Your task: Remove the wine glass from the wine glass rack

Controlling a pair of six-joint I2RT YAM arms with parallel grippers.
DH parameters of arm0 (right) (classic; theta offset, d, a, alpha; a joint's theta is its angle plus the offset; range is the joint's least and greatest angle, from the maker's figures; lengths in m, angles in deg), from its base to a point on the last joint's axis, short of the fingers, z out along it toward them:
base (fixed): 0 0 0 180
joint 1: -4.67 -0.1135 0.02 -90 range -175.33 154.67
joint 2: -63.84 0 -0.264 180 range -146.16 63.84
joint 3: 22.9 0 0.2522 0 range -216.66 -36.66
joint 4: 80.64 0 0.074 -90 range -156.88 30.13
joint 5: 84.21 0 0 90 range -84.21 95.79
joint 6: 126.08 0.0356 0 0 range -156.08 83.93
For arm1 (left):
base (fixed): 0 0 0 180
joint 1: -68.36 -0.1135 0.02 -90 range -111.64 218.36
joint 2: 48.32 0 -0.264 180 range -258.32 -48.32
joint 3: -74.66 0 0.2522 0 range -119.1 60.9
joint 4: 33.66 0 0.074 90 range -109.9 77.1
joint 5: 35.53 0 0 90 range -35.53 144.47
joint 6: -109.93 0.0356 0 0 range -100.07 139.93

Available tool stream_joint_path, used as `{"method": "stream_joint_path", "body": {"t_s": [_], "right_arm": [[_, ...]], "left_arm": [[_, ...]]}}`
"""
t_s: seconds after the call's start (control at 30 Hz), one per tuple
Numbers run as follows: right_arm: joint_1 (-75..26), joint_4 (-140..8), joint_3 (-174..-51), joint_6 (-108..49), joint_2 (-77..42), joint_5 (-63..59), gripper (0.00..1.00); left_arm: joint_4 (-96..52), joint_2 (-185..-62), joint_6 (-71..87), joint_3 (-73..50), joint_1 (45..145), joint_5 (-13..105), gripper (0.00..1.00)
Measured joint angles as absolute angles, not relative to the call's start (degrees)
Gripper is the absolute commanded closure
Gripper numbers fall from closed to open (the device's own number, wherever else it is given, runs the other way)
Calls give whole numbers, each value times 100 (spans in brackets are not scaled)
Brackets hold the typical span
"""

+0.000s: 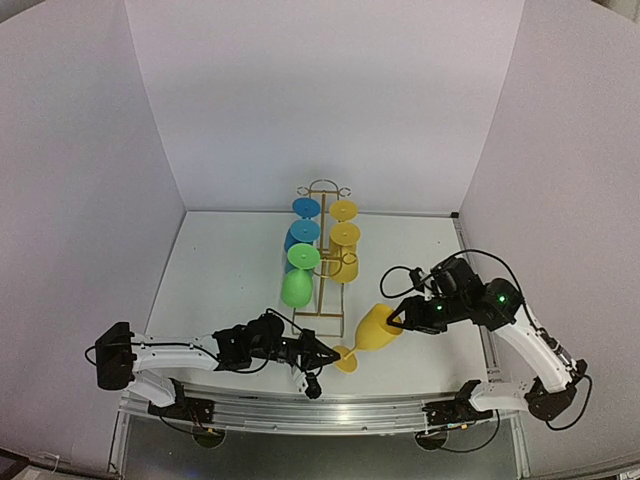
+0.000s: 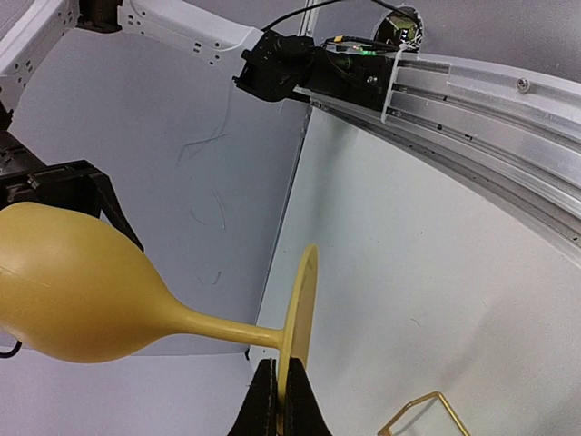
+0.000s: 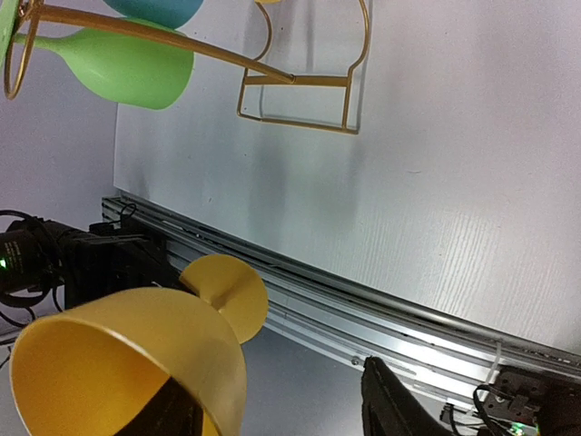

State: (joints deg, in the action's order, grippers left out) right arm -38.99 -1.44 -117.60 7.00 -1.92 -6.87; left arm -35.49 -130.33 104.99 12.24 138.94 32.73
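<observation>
Left claw [image 2: 280, 400] is pinched tight on the foot of the yellow wine glass [image 1: 372, 330]. The glass lies sideways, off the wine glass rack [image 3: 300, 80] and just in front of it. Right claw [image 1: 398, 318] is spread at the bowl's rim.

Yellow wine glass [image 1: 372, 332] sideways, left gripper [image 1: 336, 352] on its foot, right gripper [image 1: 398, 318] at bowl, gold rack [image 1: 322, 292] behind
</observation>
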Motion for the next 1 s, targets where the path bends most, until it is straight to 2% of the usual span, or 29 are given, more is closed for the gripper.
{"method": "stream_joint_path", "body": {"t_s": [0.1,0.13,0.27,0.3,0.33,0.37,0.43,0.47,0.5,0.8,1.0], "right_arm": [[-3899,-360,-11687,778,-275,-831,90],[-3899,-436,-11674,777,-304,-873,98],[-3903,-595,-11648,792,-358,-986,100],[-3903,-595,-11645,788,-360,-974,100],[-3903,-596,-11645,783,-360,-956,100],[-3903,-597,-11645,778,-360,-937,100],[-3904,-544,-11656,780,-355,-814,100],[-3903,-468,-11696,778,-356,-669,100],[-3903,-362,-11768,774,-358,-491,100],[-3708,783,-13310,472,-922,2183,100],[-2286,709,-13643,-427,-1791,3423,100]], "left_arm": [[-3646,-13032,10580,1233,13894,3281,100],[-3674,-13032,10591,1236,13894,3295,100],[-3687,-13034,10591,1254,13893,3402,100],[-3688,-13034,10586,1256,13894,3424,93],[-3685,-13034,10573,1256,13896,3450,82],[-3682,-13034,10557,1256,13899,3479,55],[-3691,-13032,10511,1256,13897,3560,8],[-3685,-13032,10483,1256,13897,3594,4],[-3661,-13032,10440,1257,13898,3639,1],[-2940,-12855,9653,1261,13907,4015,1],[-2342,-12479,8474,1261,13907,4137,0]]}}
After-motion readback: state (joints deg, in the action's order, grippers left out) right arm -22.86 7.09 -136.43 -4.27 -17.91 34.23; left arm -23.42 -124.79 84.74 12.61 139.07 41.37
